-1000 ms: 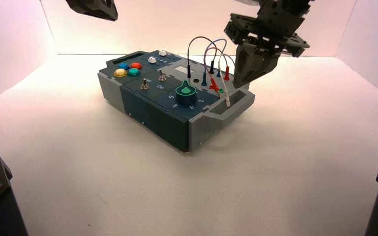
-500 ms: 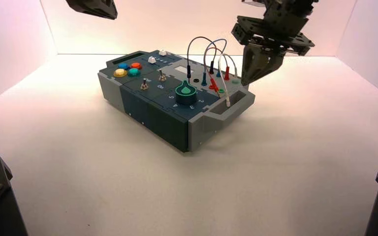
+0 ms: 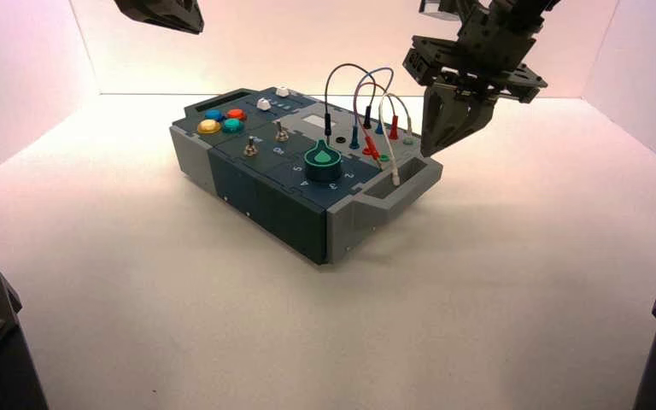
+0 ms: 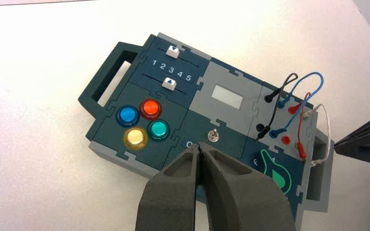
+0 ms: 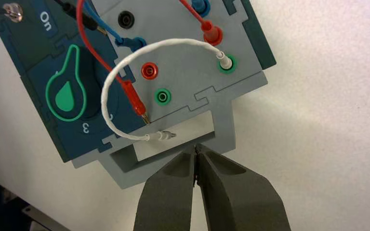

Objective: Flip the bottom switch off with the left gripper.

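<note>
1. High view: the box [image 3: 303, 175] sits turned on the white floor, with open room on every side. The left gripper [image 3: 164, 14] hangs high above the box and partly out of view. The right gripper [image 3: 444, 128] hovers over the box's right end, beside the wires [image 3: 367, 85]. Two toggle switches stand near the middle; the bottom switch [image 3: 250, 149] is nearer the front edge, its lever upright or nearly so; its setting cannot be told.
2. Left wrist view: the left gripper [image 4: 200, 149] has its jaws closed together, holding nothing, above the box; they hide the bottom switch. The other switch [image 4: 213, 136] and four coloured buttons [image 4: 142, 122] lie just beyond.
3. Right wrist view: the right gripper [image 5: 196, 153] is closed and empty, over the grey handle [image 5: 173, 159]. A loose white wire [image 5: 113, 91] ends near it.
</note>
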### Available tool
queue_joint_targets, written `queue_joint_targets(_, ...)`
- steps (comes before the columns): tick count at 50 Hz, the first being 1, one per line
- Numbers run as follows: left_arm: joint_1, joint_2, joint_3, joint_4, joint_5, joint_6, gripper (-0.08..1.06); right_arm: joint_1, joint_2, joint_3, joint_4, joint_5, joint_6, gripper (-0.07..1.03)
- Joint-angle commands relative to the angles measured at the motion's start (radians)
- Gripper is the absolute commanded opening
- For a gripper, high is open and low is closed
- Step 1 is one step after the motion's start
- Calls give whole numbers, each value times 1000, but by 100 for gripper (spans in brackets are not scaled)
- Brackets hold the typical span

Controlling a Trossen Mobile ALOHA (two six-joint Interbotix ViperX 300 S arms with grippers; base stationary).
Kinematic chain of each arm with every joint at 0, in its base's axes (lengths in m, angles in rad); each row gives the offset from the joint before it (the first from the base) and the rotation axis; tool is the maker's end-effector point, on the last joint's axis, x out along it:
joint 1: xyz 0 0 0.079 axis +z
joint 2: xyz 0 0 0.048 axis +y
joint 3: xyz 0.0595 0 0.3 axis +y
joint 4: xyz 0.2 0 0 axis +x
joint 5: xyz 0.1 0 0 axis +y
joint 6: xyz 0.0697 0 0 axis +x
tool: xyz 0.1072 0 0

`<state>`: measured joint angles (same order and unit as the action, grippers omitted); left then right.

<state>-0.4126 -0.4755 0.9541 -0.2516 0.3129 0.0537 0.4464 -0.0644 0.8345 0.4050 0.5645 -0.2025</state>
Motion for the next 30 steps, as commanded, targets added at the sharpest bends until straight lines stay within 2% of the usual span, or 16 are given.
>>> queue_joint_targets(1,-3,-11,-17,0,-6,-2,-3,8,3,-15,3,-3,0,-2)
queue_joint_targets(30,-3,-5,-15,0,-12,-3,-3,35,51,-71,3,0,-6,-2)
